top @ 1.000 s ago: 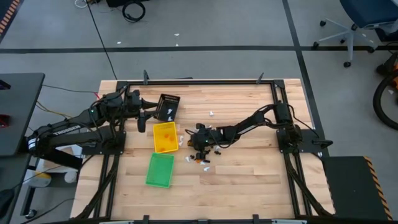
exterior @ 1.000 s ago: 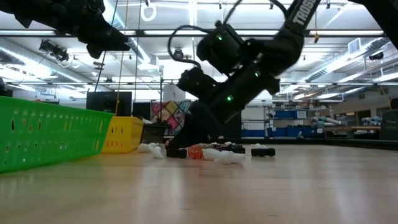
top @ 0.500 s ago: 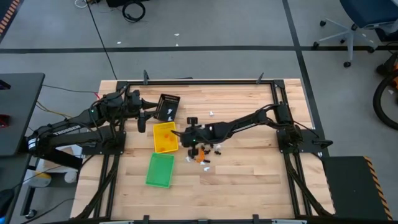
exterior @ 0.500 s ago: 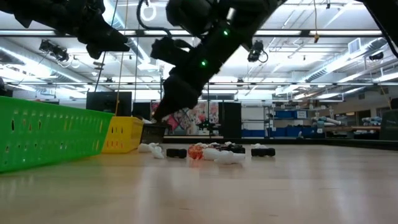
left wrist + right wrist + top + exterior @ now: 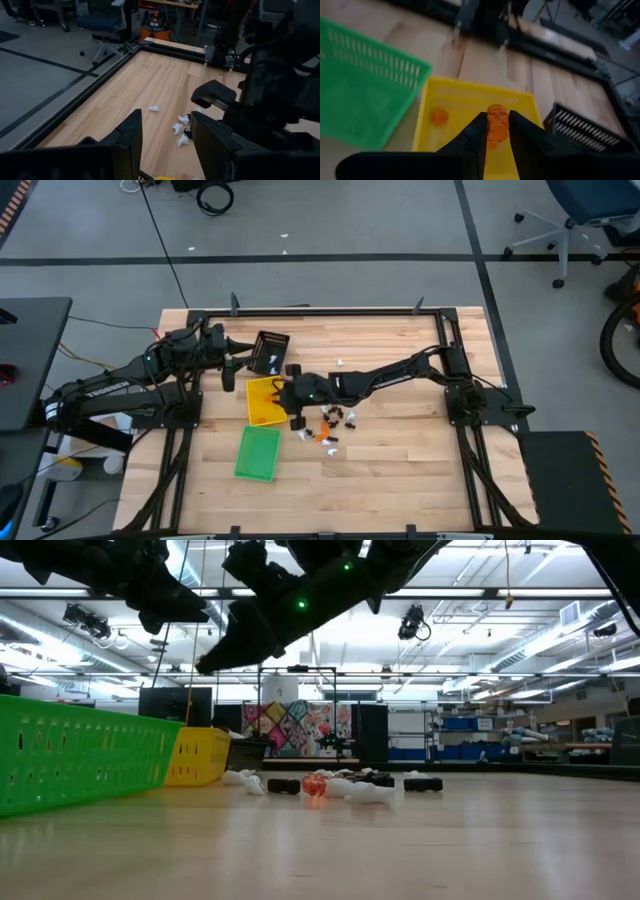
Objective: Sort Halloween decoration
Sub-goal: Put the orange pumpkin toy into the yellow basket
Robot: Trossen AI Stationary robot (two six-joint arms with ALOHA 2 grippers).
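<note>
1. R gripper (image 5: pixel 496 131) is pinching a small rounded translucent orange trinket (image 5: pixel 496 123) between its two dark fingertips, hovering over the yellow tray (image 5: pixel 262 402) near the tray's right edge.
2. Yellow tray: rectangular plastic w/ slotted walls; one more orange piece (image 5: pixel 439 116) is lying on its floor.
3. L gripper (image 5: pixel 164 131) is hanging over the far-left part of the table w/ fingers parted, nothing between them; in the high view it is sitting just left of the black tray (image 5: pixel 270 350).
4. Black tray is showing ribbed mesh walls, w/ white bits inside.
5. Green tray (image 5: pixel 257 453), same slotted plastic, is lying nearer than the yellow one.
6. Rest of the decorations (image 5: pixel 328 423), tiny white, black & orange pieces, are lying in a loose cluster on the pale wood-plank table (image 5: pixel 400 450), just right of the yellow tray; a lone white bit (image 5: pixel 341 362) is lying farther back.
7. Low view: the pile (image 5: pixel 345 784) is showing lumpy white shapes, dark blocky ones & one glossy orange.
</note>
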